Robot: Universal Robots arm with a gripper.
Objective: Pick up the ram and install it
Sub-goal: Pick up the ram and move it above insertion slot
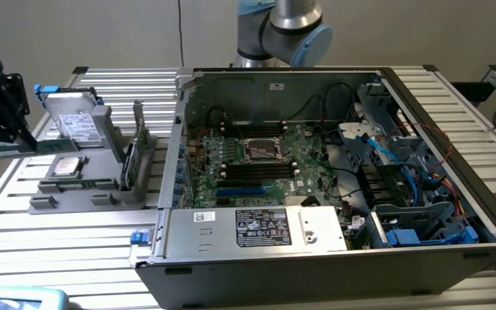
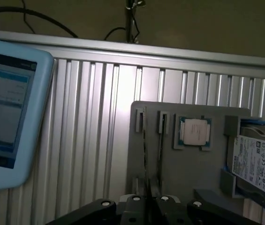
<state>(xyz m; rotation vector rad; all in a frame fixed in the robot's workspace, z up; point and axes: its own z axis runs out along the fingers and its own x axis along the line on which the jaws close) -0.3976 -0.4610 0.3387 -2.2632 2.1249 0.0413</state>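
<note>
The ram [image 1: 39,147], a thin green stick, hangs level above the table at the exterior view's far left, beside the grey holder [image 1: 75,194]. My black gripper [image 1: 0,148] is shut on it from above. In the wrist view the ram [image 2: 145,154] shows edge-on as a thin line running out from between my fingers [image 2: 134,202], over the grey holder [image 2: 188,173]. The open computer case [image 1: 334,245] lies to the exterior view's right, its green motherboard [image 1: 257,161] carrying black slot strips [image 1: 257,171] around the processor socket.
On the holder rest a grey drive [image 1: 74,119] with a white label and a square chip [image 2: 194,131]. A pale blue tablet [image 2: 5,108] lies on the ribbed metal table [image 1: 59,252]. Cables and blue drive bays [image 1: 420,226] crowd the case's right side.
</note>
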